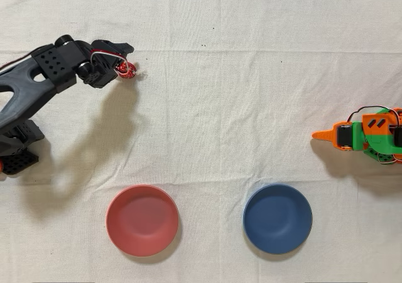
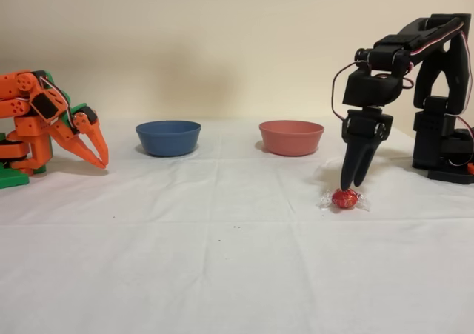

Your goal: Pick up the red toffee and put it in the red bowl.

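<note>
One step is under way, none finished: my fingers hang part open just above the red toffee, which lies ungrasped on the table. Lift and carry to the empty red bowl remain outstanding.

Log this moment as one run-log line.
phase: reach | gripper: just above red toffee, jaws part open, not gripping | toffee: on cloth | red bowl: holds nothing | blue bowl: untouched
</note>
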Tool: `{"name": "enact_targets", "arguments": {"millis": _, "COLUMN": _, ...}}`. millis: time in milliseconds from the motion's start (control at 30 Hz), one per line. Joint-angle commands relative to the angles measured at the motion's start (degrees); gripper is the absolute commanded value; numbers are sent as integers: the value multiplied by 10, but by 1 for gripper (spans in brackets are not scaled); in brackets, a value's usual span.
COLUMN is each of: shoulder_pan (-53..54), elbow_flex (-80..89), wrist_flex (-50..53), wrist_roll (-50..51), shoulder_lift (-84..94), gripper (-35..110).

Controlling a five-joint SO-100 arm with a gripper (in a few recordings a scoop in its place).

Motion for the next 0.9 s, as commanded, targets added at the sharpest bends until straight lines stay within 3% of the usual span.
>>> {"name": "enact_targets", "arguments": {"millis": 0, "shoulder_pan": -7, "elbow_flex": -26, "wrist_flex": -10, "wrist_roll": -10, "shoulder_lift": 6, "gripper": 31}}
{"name": "enact_targets", "arguments": {"millis": 867, "shoulder_pan": 24, "elbow_flex": 39, "wrist_flex": -71, "wrist_roll": -42, "shoulder_lift": 5, "gripper": 31}}
